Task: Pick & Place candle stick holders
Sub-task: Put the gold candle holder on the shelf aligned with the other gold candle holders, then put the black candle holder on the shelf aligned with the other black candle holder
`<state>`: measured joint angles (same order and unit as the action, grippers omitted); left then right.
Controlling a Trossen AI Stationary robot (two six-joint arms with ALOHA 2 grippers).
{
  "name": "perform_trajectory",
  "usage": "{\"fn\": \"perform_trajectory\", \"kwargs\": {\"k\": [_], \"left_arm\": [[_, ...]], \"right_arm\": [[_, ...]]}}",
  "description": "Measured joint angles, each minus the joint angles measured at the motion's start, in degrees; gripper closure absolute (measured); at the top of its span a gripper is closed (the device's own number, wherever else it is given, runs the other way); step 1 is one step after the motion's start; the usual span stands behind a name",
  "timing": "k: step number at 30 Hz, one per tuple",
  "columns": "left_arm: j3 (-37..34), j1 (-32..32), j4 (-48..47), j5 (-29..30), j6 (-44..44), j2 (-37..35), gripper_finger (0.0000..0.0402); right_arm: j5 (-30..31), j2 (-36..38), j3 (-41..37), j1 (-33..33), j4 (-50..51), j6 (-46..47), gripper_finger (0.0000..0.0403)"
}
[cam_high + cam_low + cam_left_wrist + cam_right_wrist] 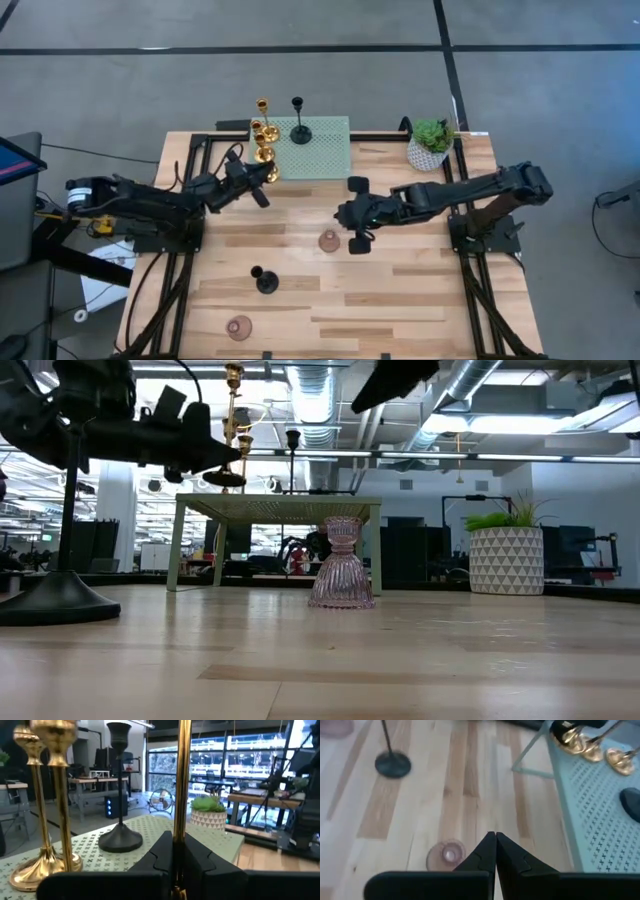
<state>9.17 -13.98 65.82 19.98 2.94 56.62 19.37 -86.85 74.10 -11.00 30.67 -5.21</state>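
My left gripper (pixel 266 177) is shut on a gold candle stick holder (pixel 182 780) at the near left corner of the green perforated tray (pixel 325 150). Two more gold holders (pixel 47 810) and a black one (pixel 120 837) stand on the tray on their round bases. My right gripper (pixel 495 845) is shut and empty, raised over the table's middle (pixel 342 213). A pink glass holder (pixel 328 241) stands just below and in front of it. A black holder (pixel 265 280) and another pink glass holder (pixel 238 327) stand nearer the front edge. My left gripper pinches the gold holder's slim stem (pixel 180 832) between its two fingers, low on the stem, just above the round base (pixel 225 478). The fingers come level from the table's left and lie across the stem. The holder stands upright; the base appears clear of the tray.
A potted green plant (pixel 432 143) in a white pot stands at the far right corner. The tray stands on legs (pixel 176 545) above the table top. Bare wood lies at the near right. Black frame rails run along both table sides.
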Motion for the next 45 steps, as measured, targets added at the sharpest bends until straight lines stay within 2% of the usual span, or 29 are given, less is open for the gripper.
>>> {"fn": "perform_trajectory", "kwargs": {"k": [7,12,24,33,40,45], "left_arm": [[0.07,-2.00,9.27,-2.14,-1.12,7.49,0.0386],[0.44,-2.32,14.20,-2.37,-1.95,12.95,0.0386],[7.24,-2.29,15.18,-1.37,0.36,22.22,0.0386],[7.28,-2.36,15.55,1.25,1.54,22.91,0.0384],[7.26,-2.53,15.05,1.45,1.55,22.61,0.0328],[7.13,-2.49,15.41,1.42,1.57,21.10,0.0306]], "right_arm": [[3.33,7.86,-12.88,-0.99,-11.89,4.82,0.0403],[5.29,10.26,-17.13,-2.04,-16.65,5.30,0.0403],[6.26,10.34,-17.29,-2.17,-17.94,5.26,0.0403],[6.26,10.34,-17.26,-2.13,-17.92,4.82,0.0403],[6.26,10.34,-17.26,-2.13,-17.92,4.77,0.0403],[6.24,10.34,-17.26,-2.13,-17.92,4.67,0.0403]]}}
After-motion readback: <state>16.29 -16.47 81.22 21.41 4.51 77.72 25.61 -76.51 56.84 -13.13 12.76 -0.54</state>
